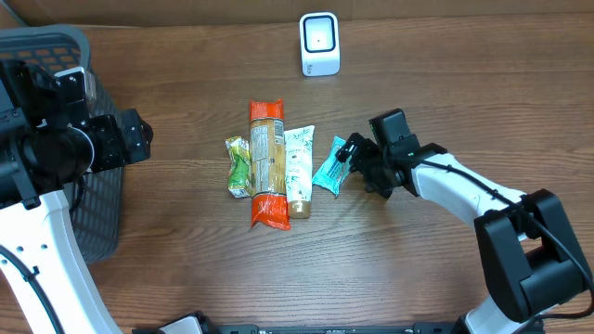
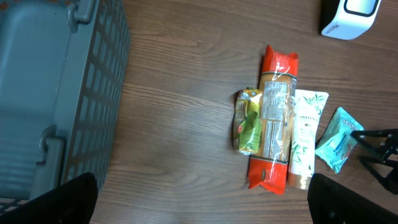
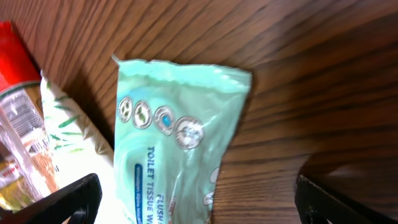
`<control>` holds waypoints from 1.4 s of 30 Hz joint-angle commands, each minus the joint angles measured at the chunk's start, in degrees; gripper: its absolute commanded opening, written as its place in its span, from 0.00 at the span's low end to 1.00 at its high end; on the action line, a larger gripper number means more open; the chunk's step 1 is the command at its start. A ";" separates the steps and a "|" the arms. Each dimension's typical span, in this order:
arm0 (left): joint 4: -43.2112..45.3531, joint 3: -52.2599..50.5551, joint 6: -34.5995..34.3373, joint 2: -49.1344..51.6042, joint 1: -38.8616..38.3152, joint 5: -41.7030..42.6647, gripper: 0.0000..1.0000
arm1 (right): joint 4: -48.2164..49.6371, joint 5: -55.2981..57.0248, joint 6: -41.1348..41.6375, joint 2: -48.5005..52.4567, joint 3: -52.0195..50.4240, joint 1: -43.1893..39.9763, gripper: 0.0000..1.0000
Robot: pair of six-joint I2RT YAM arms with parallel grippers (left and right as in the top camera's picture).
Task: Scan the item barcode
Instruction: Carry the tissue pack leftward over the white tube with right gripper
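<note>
You see your right hand [image 1: 353,158] low over the bench [image 1: 186,269], at the right end of a row of four items, and its two fingers stand wide apart. In the right wrist view the dark fingertips [image 3: 62,200] sit in the two bottom corners, and the teal wipes packet [image 3: 180,137] lies flat on the wood between them; neither of them presses it, so this hand holds nothing. The packet has a row of small round icons and the word "FLUSH" printed on it; a barcode does not show on this face. From above, the wipes packet is the item most to the right, a little tilted, and its left edge is just beside a white tube [image 1: 299,171] with green leaves printed on it. Left of the tube lies a long pasta pack [image 1: 267,165] with red ends, touching the tube, and then a small green packet [image 1: 239,167] against the pasta pack. The white scanner [image 1: 319,44] stands at the far edge of the bench, well apart from the row. Your left hand [image 1: 137,137] is on the left side, over the edge of a grey basket [image 1: 100,209], and its fingers [image 2: 65,200] are also wide apart with nothing between them.
</note>
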 commanded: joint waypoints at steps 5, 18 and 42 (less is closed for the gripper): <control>-0.02 0.37 1.09 0.26 0.20 0.66 1.00 | -0.11 0.79 -2.10 -0.35 -0.63 0.59 1.00; -0.02 0.37 1.09 0.26 0.20 0.66 0.99 | 2.84 5.88 0.96 1.31 -0.66 4.11 1.00; -0.04 0.37 1.09 0.26 0.20 0.66 0.99 | 2.10 8.46 -4.48 3.34 2.60 5.38 0.04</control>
